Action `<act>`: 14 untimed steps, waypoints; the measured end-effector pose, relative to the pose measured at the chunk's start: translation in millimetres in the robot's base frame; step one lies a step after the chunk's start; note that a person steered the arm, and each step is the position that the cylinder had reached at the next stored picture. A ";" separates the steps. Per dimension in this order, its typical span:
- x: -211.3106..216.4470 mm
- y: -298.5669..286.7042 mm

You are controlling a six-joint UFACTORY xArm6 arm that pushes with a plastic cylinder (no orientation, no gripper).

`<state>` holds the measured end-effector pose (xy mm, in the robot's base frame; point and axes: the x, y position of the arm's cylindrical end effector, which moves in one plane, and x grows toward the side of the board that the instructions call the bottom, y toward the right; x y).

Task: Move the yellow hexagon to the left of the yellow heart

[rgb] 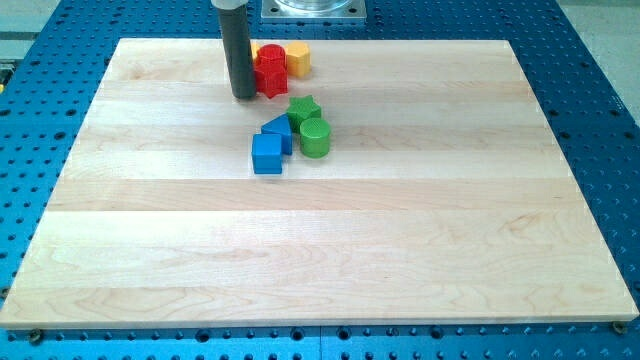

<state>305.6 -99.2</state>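
My tip (244, 96) rests on the wooden board (400, 250) near its top edge, holding nothing (a bare rod), just left of the red blocks (270, 70). The yellow hexagon (297, 59) sits right of them; a second yellow block (256, 50) peeks behind. Lower sit green (310, 127) and blue blocks (270, 146).

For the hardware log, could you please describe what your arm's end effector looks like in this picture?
My end effector is a plain straight rod, dark grey and cylindrical, with no visible cables or markings. My tip is its flat lower end. Above it, a light metal mounting plate shows.
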 end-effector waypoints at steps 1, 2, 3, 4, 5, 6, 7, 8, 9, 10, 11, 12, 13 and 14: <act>7.8 3.2; 16.5 5.0; 16.6 5.0; 16.8 5.0; 17.5 5.0; 17.5 5.0; 17.5 0.5; 22.3 -2.1; 27.6 19.4; 24.6 56.0; -18.0 85.9; -58.9 95.9; -92.2 93.9; -107.3 89.6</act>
<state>198.4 -9.7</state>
